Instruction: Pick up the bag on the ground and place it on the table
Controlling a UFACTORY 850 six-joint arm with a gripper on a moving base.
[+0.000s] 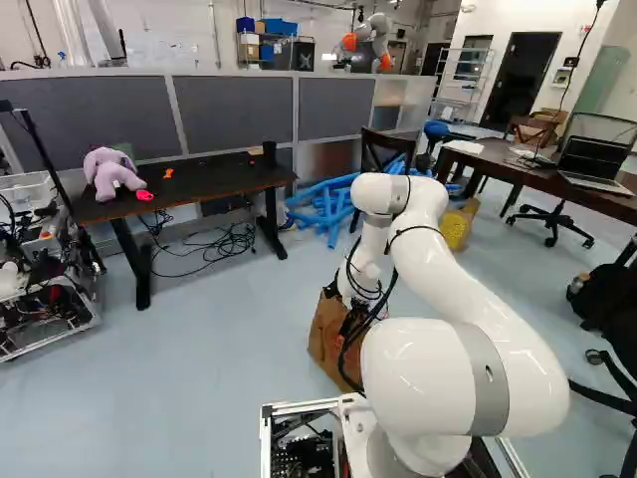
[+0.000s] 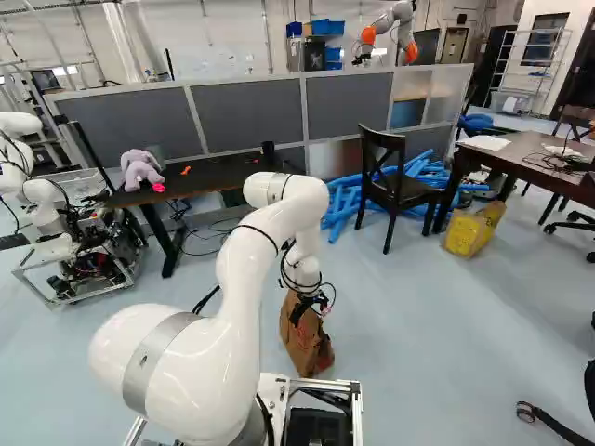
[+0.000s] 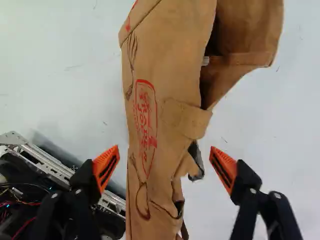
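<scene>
In the right base view my gripper (image 2: 310, 305) is at the top of the brown paper bag (image 2: 305, 344), which stands on the floor just ahead of the base. The left base view shows the same bag (image 1: 328, 341) partly behind the arm. Seen from the wrist, the gripper (image 3: 164, 167) is wide open, one orange pad on each side of the crumpled bag (image 3: 165, 115), with a gap between each pad and the paper. The bag has red print and a torn, folded opening. A dark table (image 1: 199, 179) by the grey partitions carries a purple plush toy.
Blue tubes (image 1: 328, 204) lie on the floor beyond the bag, near a dark chair (image 2: 395, 181). A yellow box (image 2: 472, 229) stands by a second table (image 2: 530, 153) at the right. Another robot (image 2: 46, 204) is at the far left, and one more (image 2: 390, 32) behind the partitions.
</scene>
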